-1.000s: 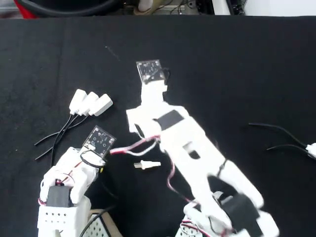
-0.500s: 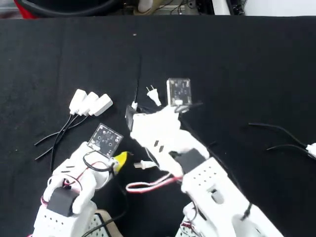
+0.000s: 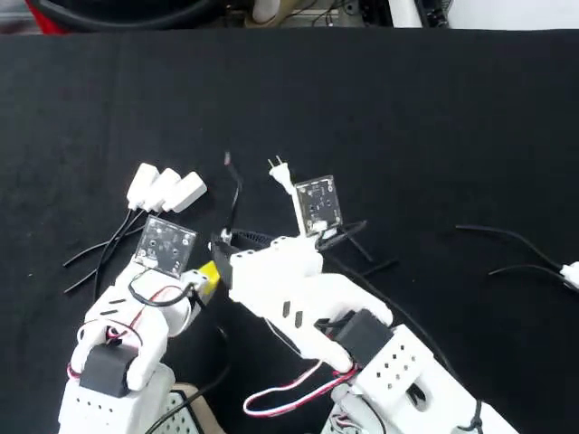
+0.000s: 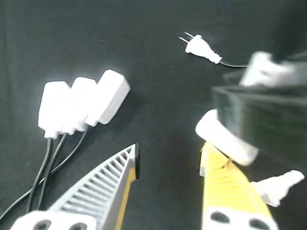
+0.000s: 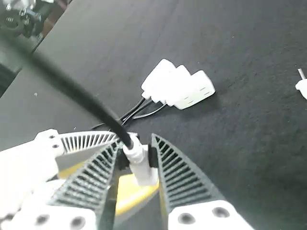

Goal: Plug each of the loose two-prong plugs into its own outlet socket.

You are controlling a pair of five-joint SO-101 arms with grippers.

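Note:
Three white outlet sockets point(image 3: 166, 188) lie side by side at the left on the black table, their black leads running toward me. My right gripper point(image 3: 223, 247) hovers just in front of them, shut on a white plug point(image 5: 139, 165) whose black cable point(image 3: 233, 194) trails away behind. In the right wrist view its fingers point(image 5: 175, 165) clamp the plug, with the sockets point(image 5: 180, 86) beyond. My left gripper point(image 4: 168, 160) stands open and holds nothing, right beside the held plug point(image 4: 221, 138), near the sockets point(image 4: 81, 103). A loose two-prong plug point(image 3: 280, 171) lies farther back at centre.
Another white piece point(image 3: 570, 271) with black cables point(image 3: 507, 240) lies at the table's right edge. A small white plug-like part point(image 4: 278, 184) sits close to my left gripper's yellow finger point(image 4: 225, 184). The table's far edge point(image 3: 289, 32) borders clutter behind.
My right arm has drawn back from the far centre toward the sockets, dragging the black-cabled plug along. The left arm has shifted a little toward the sockets.

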